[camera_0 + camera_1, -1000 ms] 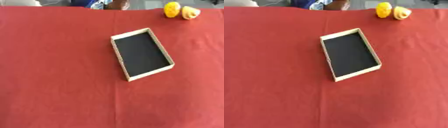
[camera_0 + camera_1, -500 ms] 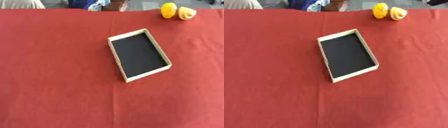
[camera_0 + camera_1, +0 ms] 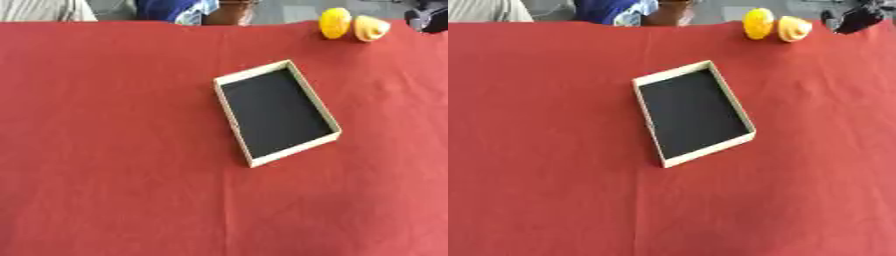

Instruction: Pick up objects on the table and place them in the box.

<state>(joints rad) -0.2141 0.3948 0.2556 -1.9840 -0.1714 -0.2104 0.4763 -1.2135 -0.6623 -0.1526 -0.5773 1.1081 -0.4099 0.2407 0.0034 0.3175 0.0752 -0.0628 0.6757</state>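
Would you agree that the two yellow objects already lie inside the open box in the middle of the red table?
Not quite: the box is empty, showing only its black floor. The two yellow objects lie side by side on the red table near its far edge, well apart from the box, as the right eye view shows.

1. Both eye views look steeply down from the robot's head onto the red table (image 3: 105, 150), its far edge at 12 o'clock.
2. They share nearly everything: the box (image 3: 229, 102) near centre and two yellow objects (image 3: 335, 22) toward 1 o'clock.
3. The right eye view shows the box shifted toward 9 o'clock.
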